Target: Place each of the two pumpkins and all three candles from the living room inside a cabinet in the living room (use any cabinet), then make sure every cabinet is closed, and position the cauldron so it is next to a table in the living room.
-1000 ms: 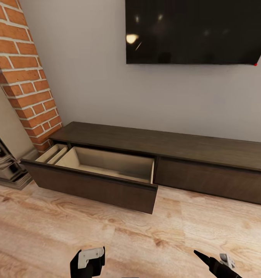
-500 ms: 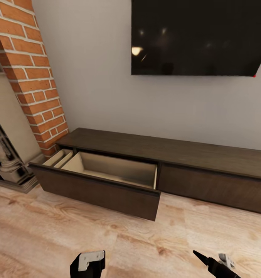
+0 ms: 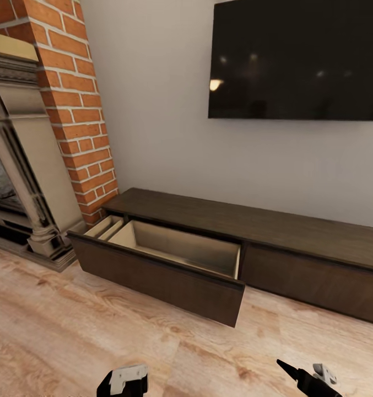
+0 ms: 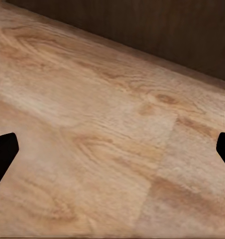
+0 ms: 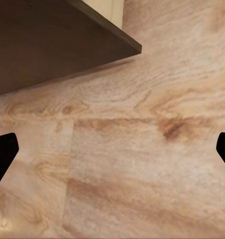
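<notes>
The long dark cabinet (image 3: 274, 231) stands against the wall under the TV (image 3: 296, 58), its left drawer (image 3: 169, 259) pulled out and pale inside. Both the left gripper (image 4: 112, 149) and right gripper (image 5: 112, 149) hang over the wood floor (image 3: 70, 336) with fingers spread wide, holding nothing.

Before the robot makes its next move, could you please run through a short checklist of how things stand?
1. Cabinet has a drawer pulled out to receive things: ok. The left drawer stands open; the section to its right is shut.
2. Open drawer holds pumpkins or candles: not ok. The part of its pale interior that shows is bare.
3. Left tool free to grasp: ok. Its fingertips are spread wide over bare floor.
4. Right tool free to grasp: ok. Spread wide, nothing between the tips.
5. Every cabinet closed: not ok, with that drawer out.
6. Cauldron next to the table: cannot tell.
</notes>
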